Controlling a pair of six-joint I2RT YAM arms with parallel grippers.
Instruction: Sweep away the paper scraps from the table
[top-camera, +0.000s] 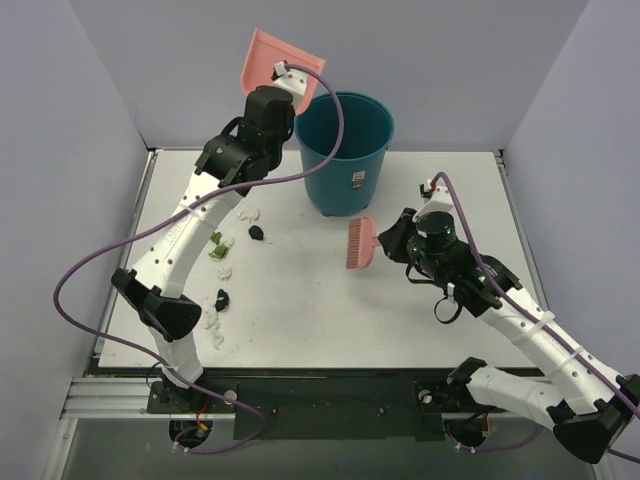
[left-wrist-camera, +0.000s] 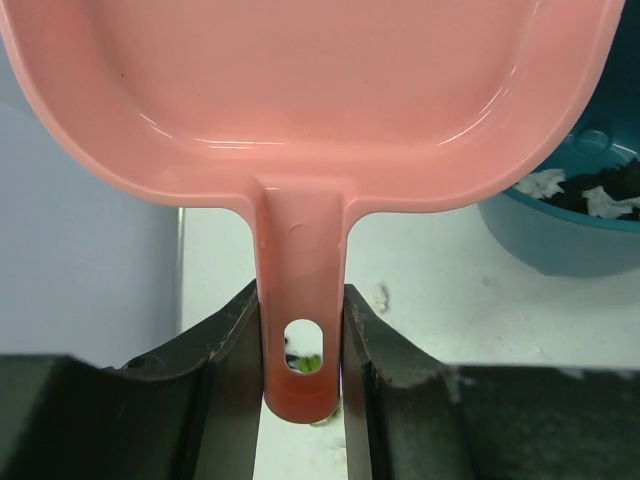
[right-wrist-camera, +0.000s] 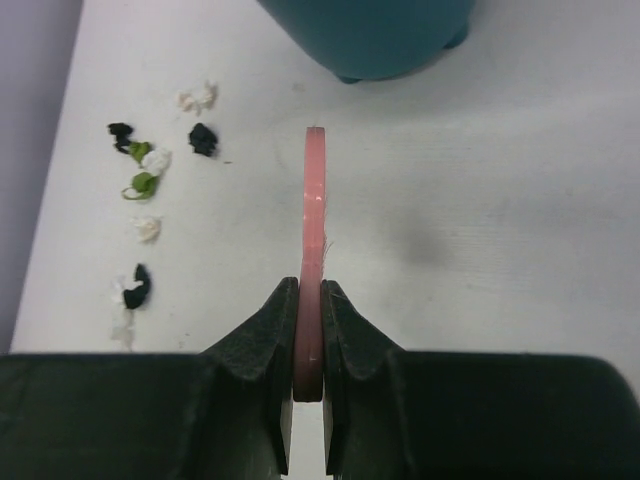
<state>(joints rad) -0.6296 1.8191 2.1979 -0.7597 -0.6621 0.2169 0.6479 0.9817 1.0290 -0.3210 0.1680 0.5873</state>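
- Top external view: I see the paper scraps (top-camera: 221, 298) strung along the left part of the table (top-camera: 300, 310), beside my left arm and well apart from the brush.
- More white and black bits lie inside the teal bin (top-camera: 345, 150), as my left wrist view shows.
- My left gripper (left-wrist-camera: 303, 340) clamps the handle of the pink dustpan (left-wrist-camera: 300, 100), raised beside the bin's rim.
- My right gripper (right-wrist-camera: 309, 330) pinches the pink brush (right-wrist-camera: 314, 220) just in front of the bin.
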